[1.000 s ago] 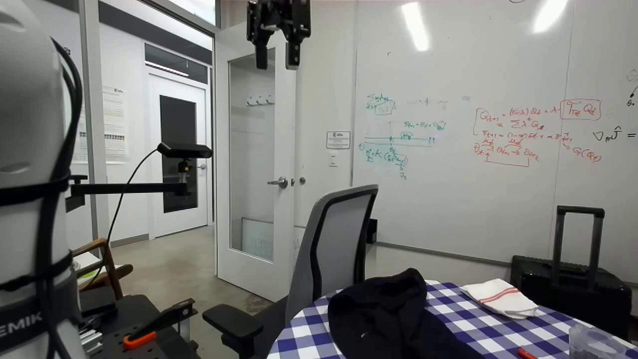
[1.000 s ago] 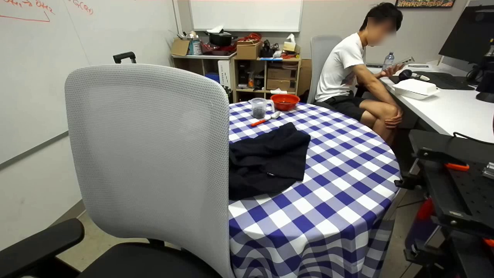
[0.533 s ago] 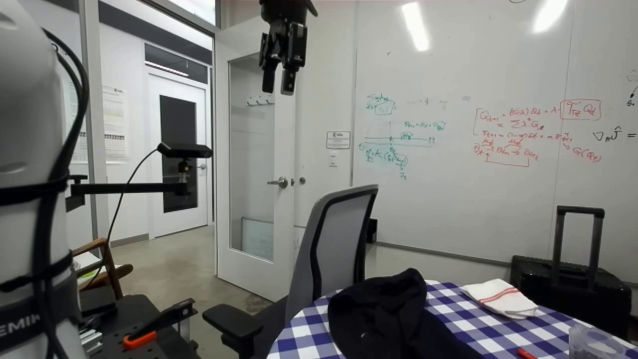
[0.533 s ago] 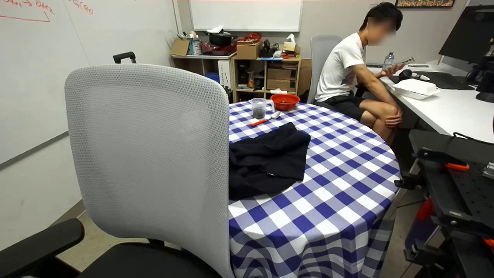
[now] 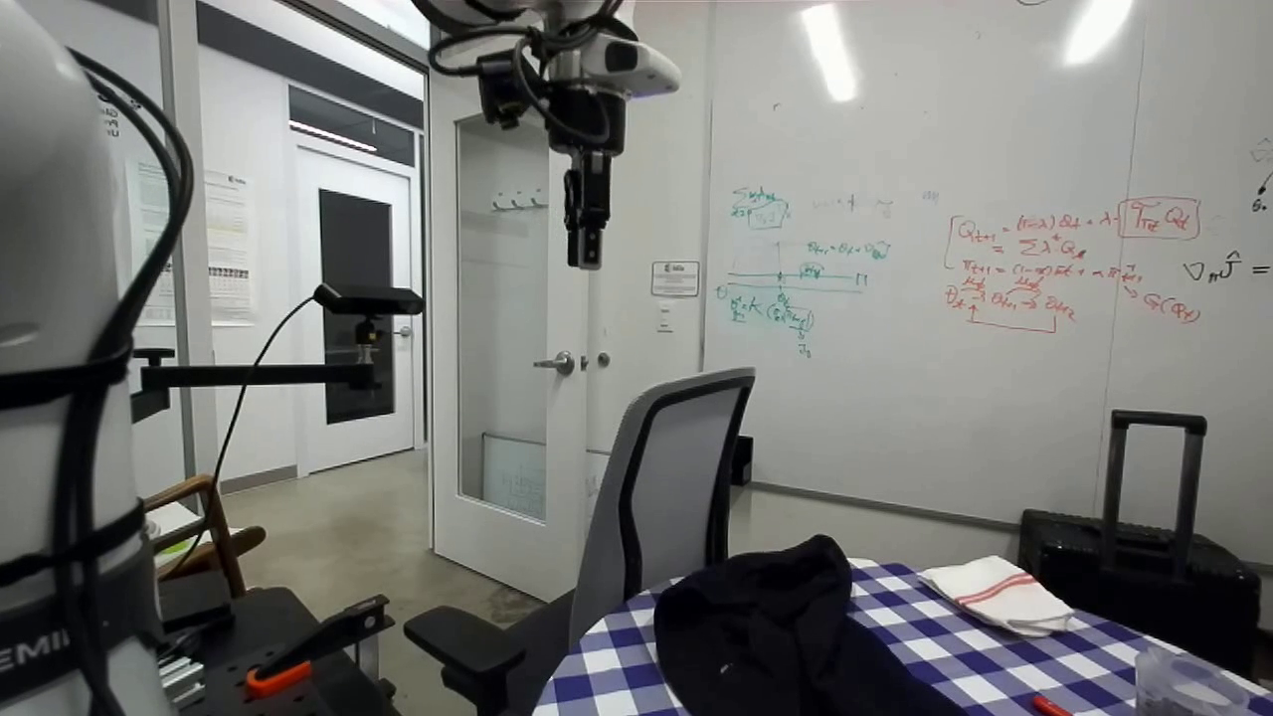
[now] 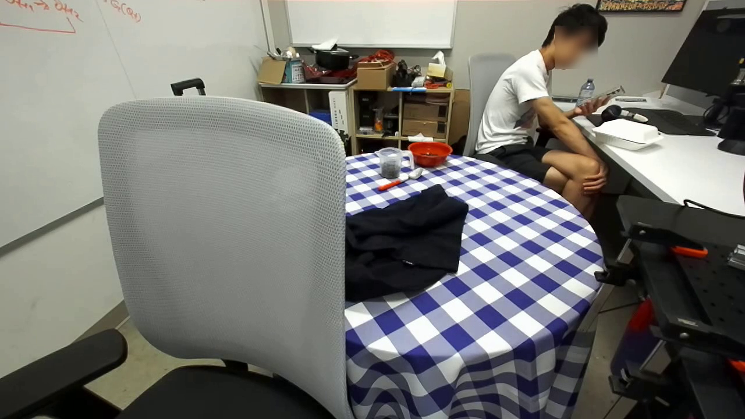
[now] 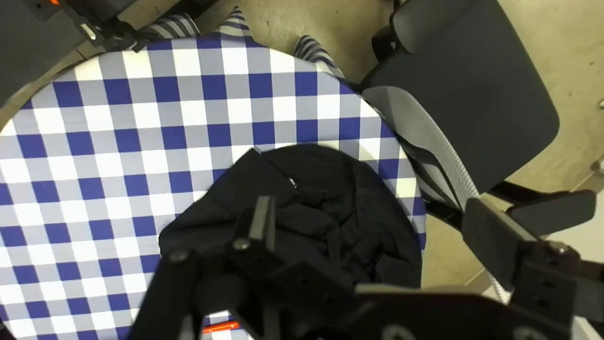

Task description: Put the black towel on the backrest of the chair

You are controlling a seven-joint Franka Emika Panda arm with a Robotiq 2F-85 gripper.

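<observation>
"Where's the gripper (image 7: 375,219)?"
"Hanging higher than the worktop (image 7: 118,165), fingers (image 7: 490,238) well apart."
"And the black towel (image 7: 316,208)?"
"Crumpled on the worktop, at the edge beside the chair (image 7: 476,104); its grey backrest (image 6: 221,227) rises just past that edge."
"Farther off?"
"In an exterior view, a clear jug (image 6: 390,162) and a red bowl (image 6: 429,155) stand near the far edge."

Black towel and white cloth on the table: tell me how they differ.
Colour: the black towel is dark with a small pale mark; the white cloth carries red stripes.
Pose: the black towel lies wrinkled and heaped; the white cloth looks folded and flatter.
Size: the black towel spreads wider than the white cloth.
Shared: both are cloths resting on the checked tablecloth.
</observation>
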